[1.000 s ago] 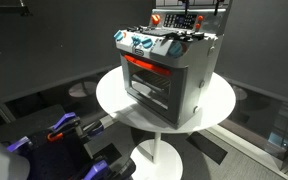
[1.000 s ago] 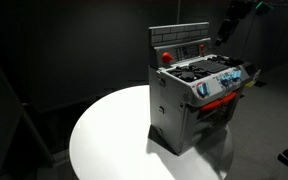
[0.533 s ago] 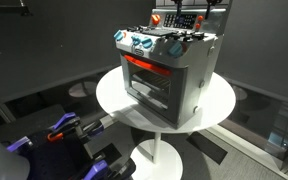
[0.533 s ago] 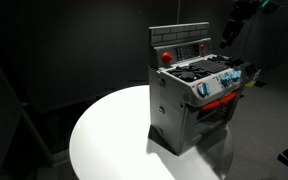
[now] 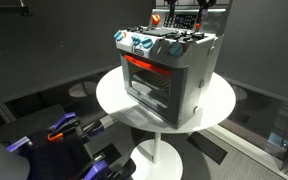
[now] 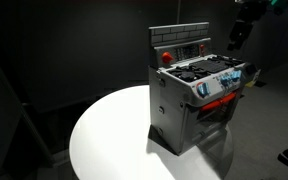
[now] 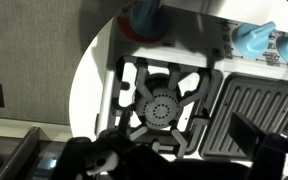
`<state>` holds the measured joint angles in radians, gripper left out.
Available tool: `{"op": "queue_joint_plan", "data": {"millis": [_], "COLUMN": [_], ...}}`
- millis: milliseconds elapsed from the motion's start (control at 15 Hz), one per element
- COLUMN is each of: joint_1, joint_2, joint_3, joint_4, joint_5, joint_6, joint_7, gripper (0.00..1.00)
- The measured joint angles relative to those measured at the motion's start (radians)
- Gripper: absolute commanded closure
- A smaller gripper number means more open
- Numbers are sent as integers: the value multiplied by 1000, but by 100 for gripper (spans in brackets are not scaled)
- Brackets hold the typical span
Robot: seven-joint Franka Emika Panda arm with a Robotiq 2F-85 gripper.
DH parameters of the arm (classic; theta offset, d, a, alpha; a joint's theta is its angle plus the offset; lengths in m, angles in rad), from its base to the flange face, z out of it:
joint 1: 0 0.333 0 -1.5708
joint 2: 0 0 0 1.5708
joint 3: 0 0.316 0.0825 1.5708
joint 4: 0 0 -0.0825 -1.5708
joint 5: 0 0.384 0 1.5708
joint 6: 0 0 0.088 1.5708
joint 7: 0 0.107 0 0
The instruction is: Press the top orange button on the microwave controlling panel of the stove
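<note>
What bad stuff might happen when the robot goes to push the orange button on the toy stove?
1. The end effector hangs off to the side of the button, so it may hit other controls on the panel instead.
2. The stove just stands on the round table, so a hard push might slide or tip it.

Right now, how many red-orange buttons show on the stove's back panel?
At least 2: a round button at one end of the back panel and a smaller one near the other end.

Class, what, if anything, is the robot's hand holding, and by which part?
Nothing; the hand hangs empty above the toy stove, touching none of it.
</note>
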<state>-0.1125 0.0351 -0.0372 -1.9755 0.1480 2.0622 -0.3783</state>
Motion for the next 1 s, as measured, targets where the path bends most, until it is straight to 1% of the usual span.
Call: {"op": "queue_joint_plan", "data": {"millis": [400,800,1000], "joint_1": [9,13,13], "joint_2": [-73,-153,-188], "joint_3": [-2,-2,-2], "joint_4": [-55,-110,-135], "joint_5": [-16,-105,-139], "joint_6": [-11,-33,-54], "joint_7": [100,238,286], "gripper": [0,0,0]}}
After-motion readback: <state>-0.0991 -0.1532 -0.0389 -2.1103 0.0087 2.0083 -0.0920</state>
